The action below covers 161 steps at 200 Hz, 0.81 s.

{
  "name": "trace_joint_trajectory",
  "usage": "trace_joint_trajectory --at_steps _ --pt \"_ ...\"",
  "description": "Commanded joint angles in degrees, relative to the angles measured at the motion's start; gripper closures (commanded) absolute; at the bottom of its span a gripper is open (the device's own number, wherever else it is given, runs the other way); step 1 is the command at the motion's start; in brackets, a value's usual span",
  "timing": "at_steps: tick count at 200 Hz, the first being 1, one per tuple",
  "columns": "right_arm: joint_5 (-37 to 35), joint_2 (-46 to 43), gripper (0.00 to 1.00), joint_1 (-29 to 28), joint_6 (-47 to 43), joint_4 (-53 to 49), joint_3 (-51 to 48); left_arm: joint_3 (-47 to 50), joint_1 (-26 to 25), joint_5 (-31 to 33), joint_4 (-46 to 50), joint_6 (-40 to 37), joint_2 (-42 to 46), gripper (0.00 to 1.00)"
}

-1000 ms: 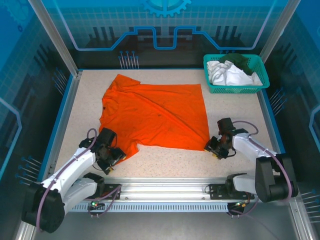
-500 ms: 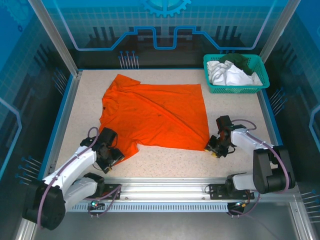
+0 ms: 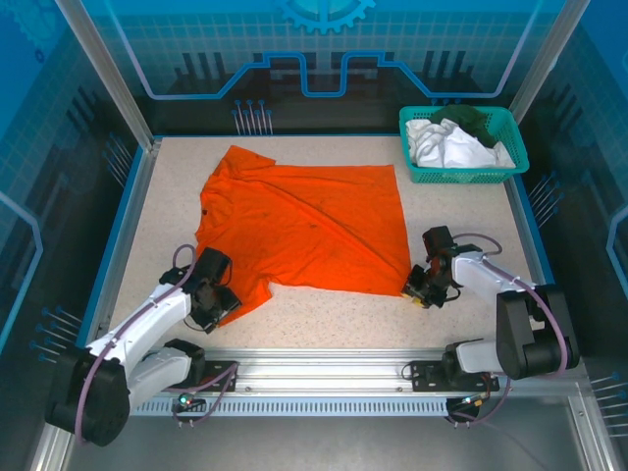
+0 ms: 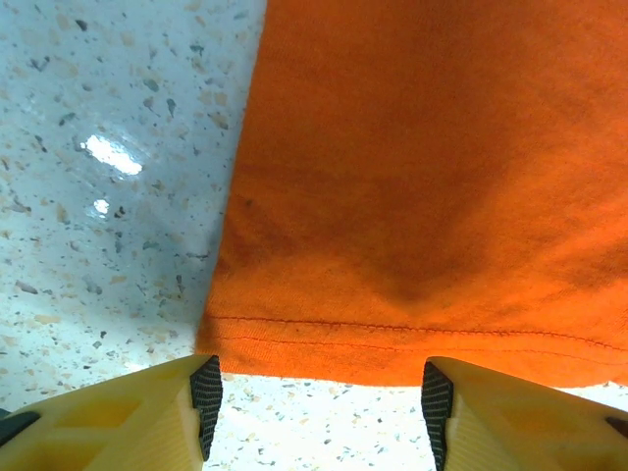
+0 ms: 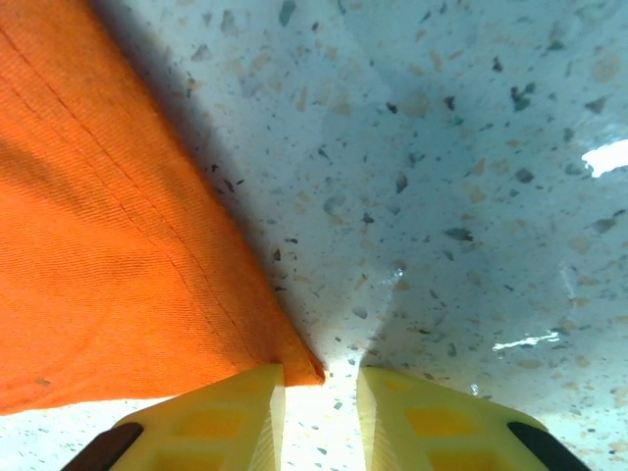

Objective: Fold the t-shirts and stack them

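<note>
The bright orange t-shirt [image 3: 304, 221] lies spread flat on the speckled table. My left gripper [image 3: 224, 302] sits at its near-left corner. In the left wrist view the hem [image 4: 392, 339] runs just ahead of the partly open left gripper [image 4: 321, 417], with bare table between the pads [image 4: 206, 397]. My right gripper [image 3: 420, 291] sits at the shirt's near-right corner. In the right wrist view that corner tip [image 5: 299, 363] touches the left finger of the right gripper [image 5: 322, 412], which stands narrowly open with the tip reaching into the gap.
A teal mesh basket [image 3: 461, 174] at the back right holds white shirts [image 3: 446, 147] and a dark green one [image 3: 471, 118]. Bare table [image 3: 471, 235] lies right of the orange shirt. A blue rim and metal posts bound the table.
Both grippers have crept slightly toward the shirt's near corners. The shirt itself has not moved.
</note>
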<state>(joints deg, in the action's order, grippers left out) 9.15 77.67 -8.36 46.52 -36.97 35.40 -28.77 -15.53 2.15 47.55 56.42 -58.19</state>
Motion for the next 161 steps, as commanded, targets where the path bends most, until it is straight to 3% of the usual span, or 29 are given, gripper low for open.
trace_joint_trajectory --at_steps 1,46,66,89,161 --pt "0.7 1.6 0.76 -1.3 0.0 4.9 1.2 -0.2 0.1 2.2 0.9 -1.5 -0.3 0.42" --pt "-0.2 3.0 0.83 -1.3 -0.3 3.6 2.5 -0.8 -0.6 3.9 2.8 -1.3 -0.4 0.44" --pt "-0.1 3.2 0.84 -1.3 -0.5 3.3 2.9 -1.6 -3.1 5.6 5.0 0.2 -0.8 0.41" --pt "-0.1 3.2 0.84 -1.2 -0.4 3.3 2.9 -2.2 -5.6 7.9 7.8 2.9 -1.5 0.46" --pt "-0.1 3.5 0.84 -1.4 -0.3 3.2 3.0 1.5 -4.9 6.5 2.6 4.8 0.3 0.49"
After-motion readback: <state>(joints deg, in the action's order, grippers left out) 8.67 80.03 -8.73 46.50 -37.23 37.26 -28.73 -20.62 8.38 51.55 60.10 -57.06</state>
